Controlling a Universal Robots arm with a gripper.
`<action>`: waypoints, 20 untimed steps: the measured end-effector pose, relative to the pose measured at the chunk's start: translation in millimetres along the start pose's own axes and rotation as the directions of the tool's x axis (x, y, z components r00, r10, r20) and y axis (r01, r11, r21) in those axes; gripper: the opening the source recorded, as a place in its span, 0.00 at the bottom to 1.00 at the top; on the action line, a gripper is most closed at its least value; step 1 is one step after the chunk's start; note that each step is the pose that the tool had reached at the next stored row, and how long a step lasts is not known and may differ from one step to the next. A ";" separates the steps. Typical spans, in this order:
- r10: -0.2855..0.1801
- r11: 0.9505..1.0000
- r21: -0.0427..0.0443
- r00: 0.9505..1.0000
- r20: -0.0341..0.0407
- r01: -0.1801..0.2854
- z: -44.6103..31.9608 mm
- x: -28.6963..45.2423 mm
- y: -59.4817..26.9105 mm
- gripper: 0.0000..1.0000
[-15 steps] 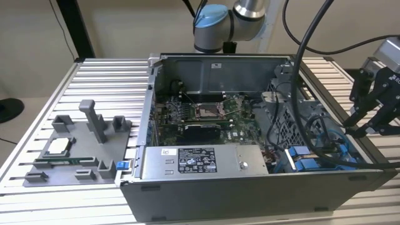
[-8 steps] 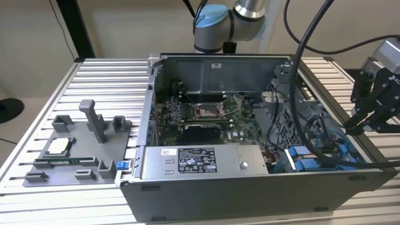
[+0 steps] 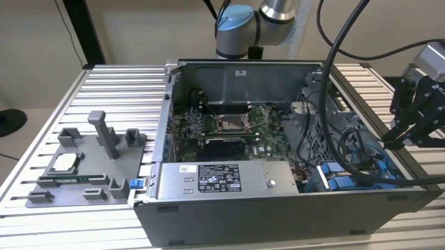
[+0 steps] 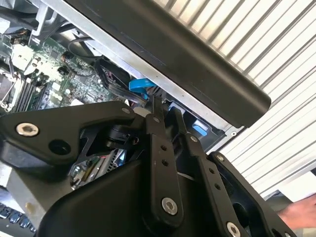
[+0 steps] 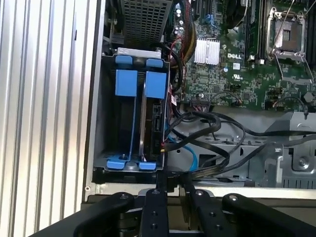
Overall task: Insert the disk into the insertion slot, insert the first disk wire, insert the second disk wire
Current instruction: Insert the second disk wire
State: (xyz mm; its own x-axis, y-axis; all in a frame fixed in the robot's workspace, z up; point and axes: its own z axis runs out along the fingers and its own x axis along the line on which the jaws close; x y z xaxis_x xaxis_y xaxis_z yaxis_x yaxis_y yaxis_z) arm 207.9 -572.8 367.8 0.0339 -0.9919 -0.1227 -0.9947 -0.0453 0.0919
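Observation:
The disk (image 5: 143,123) stands edge-on inside the insertion slot (image 5: 101,123), held between blue carrier pieces (image 5: 157,85). In the exterior view the same bay with its blue parts (image 3: 341,179) sits at the case's front corner, on the exterior view's right. My gripper (image 5: 173,178) hovers just outside the case wall by the bay, its fingers close together with nothing seen between them. It appears black in the exterior view (image 3: 389,141), beside the case's right wall. A loose blue wire (image 5: 190,153) and black wires (image 5: 217,126) lie next to the disk's connector side.
The open computer case (image 3: 278,213) rests on a slatted aluminium table (image 3: 118,88). Inside are the motherboard socket (image 3: 230,122) and a grey labelled power-supply box (image 3: 222,179). A grey fixture tray (image 3: 83,166) stands at the exterior view's left. A hand (image 4: 301,212) shows at the table's edge.

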 end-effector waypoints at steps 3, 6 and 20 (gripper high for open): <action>0.003 1.000 0.000 1.000 0.001 -0.003 0.0 0.0 0.0 1.00; 0.003 1.000 0.000 1.000 0.002 -0.003 0.1 0.1 0.0 0.00; 0.003 1.000 0.001 1.000 0.002 -0.003 -0.3 0.3 0.0 0.00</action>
State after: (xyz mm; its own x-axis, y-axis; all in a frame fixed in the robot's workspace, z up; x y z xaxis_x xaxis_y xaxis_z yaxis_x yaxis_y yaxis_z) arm 207.9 -573.1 368.1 0.0303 -0.9918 -0.1241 -0.9949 -0.0419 0.0919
